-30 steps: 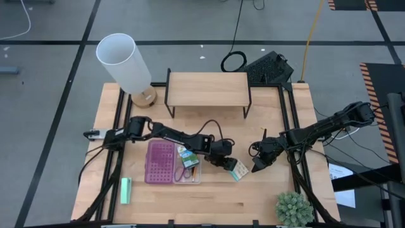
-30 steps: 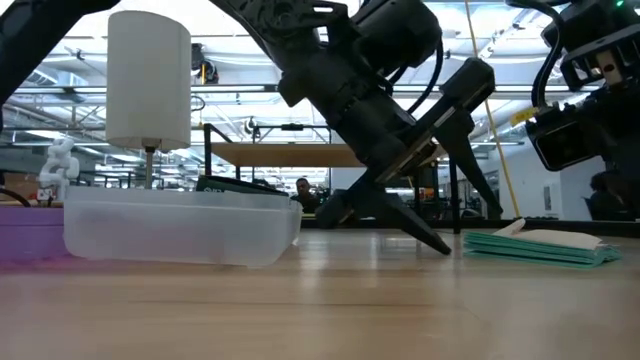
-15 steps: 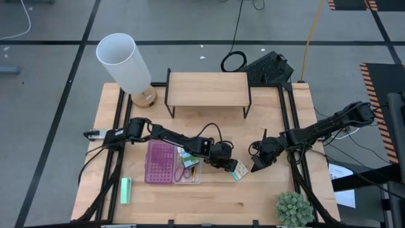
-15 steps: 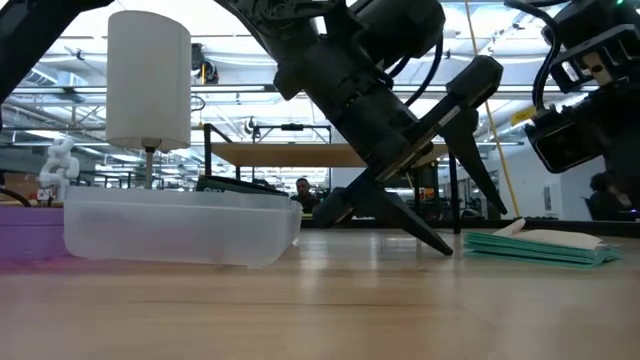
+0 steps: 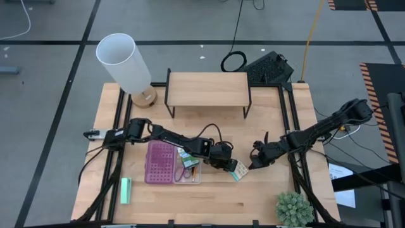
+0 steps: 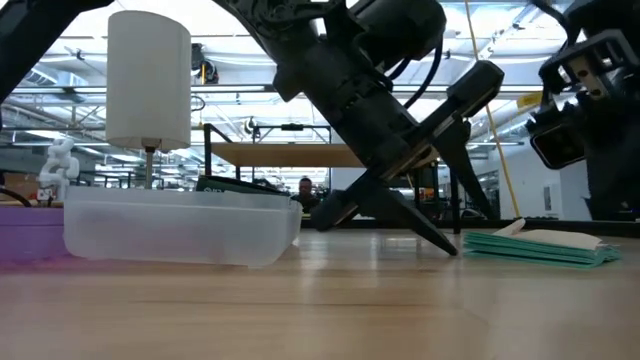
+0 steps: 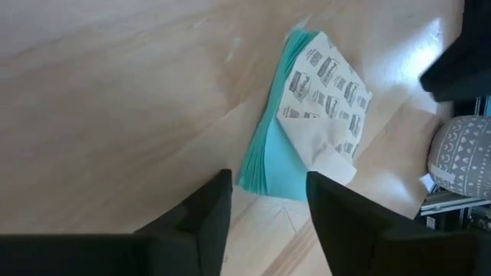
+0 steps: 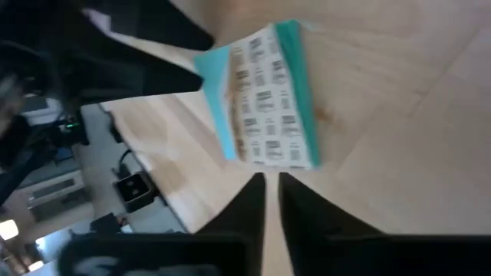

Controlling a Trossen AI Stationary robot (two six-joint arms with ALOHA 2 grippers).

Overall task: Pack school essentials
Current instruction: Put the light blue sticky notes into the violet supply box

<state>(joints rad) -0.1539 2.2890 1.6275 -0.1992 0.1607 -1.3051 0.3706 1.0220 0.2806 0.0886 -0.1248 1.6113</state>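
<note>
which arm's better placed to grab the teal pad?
Left, probably. Its tool is open and right at the teal pad, which lies flat on the table. The right tool, nearly shut, sits beside the pad.

Both arms (image 5: pixel 171 136) are matte black, built of slim jointed segments with black cables looping alongside; each wrist ends in two flat, tapering dark fingers (image 7: pixel 201 218).

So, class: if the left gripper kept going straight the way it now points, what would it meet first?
Most likely the teal-beige pad. It lies just ahead of the left gripper and its open fingers, flat on the table; the exact depth is unclear.
</note>
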